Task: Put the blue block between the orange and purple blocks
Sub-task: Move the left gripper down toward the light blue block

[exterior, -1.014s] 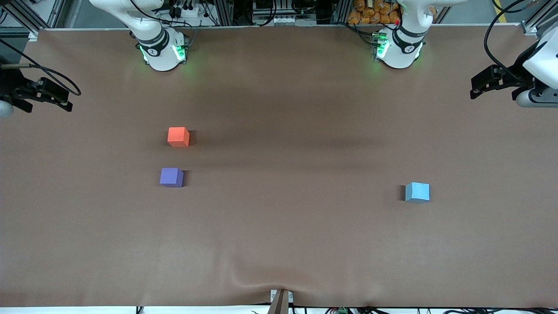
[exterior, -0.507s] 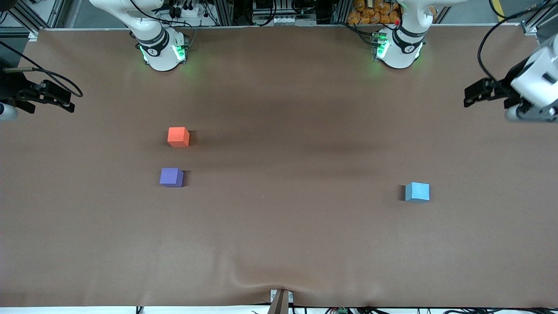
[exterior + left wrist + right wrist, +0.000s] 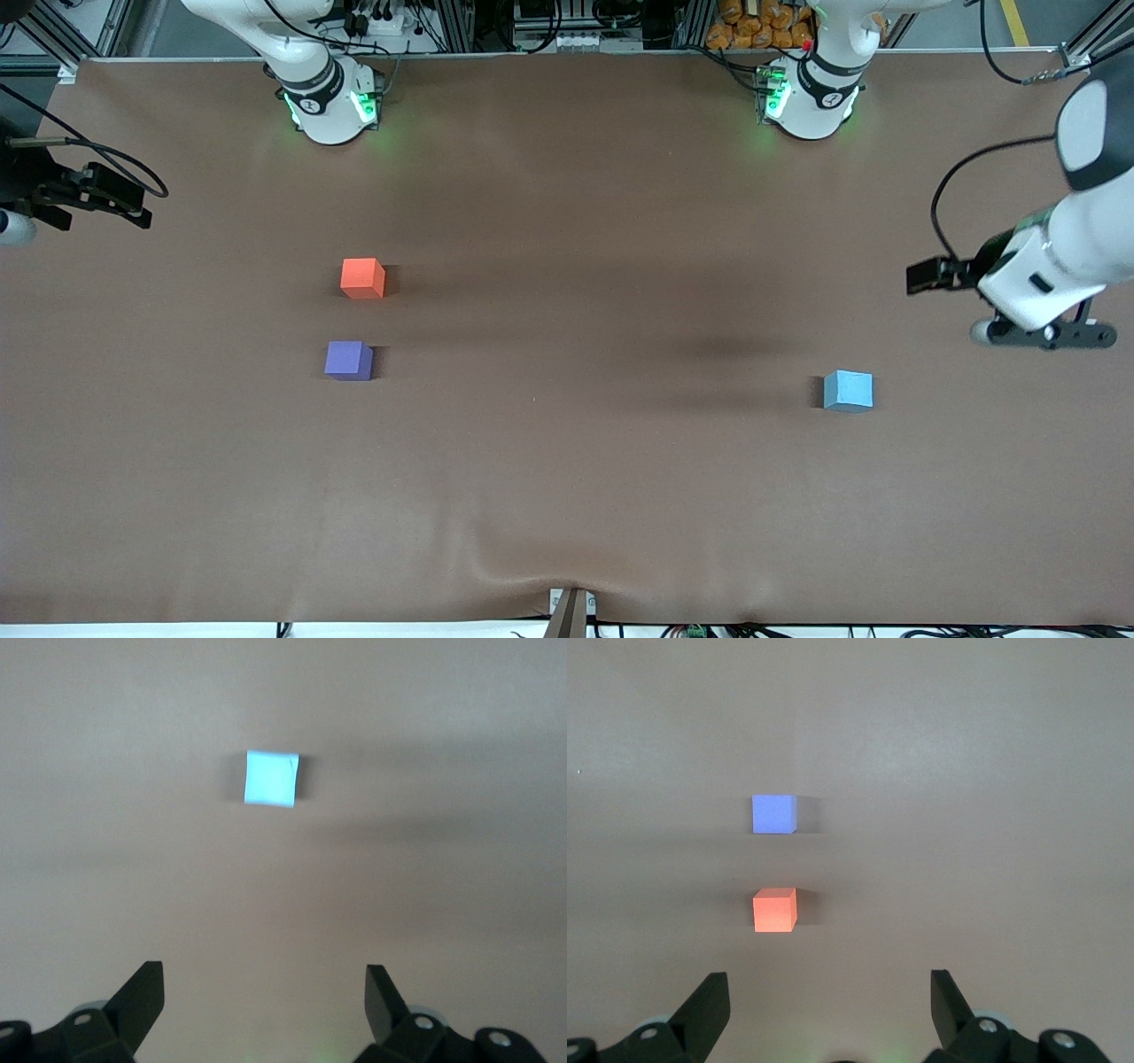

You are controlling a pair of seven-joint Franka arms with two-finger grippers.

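Brown cloth covers the counter. Orange block, purple block and blue block stand unobstructed. Left claw and right claw hover wide, empty.

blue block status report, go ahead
Left gripper open, empty, over the table's left-arm end. Right gripper open, waiting at its own end. Blue block untouched; orange block and purple block apart, nothing between.

Front view: high, facing both arm bases, covering the whole worktop. Left wrist view: looking down past its own fingers, sharing the blue block with the front view. Right wrist view: likewise sharing the orange block and purple block.
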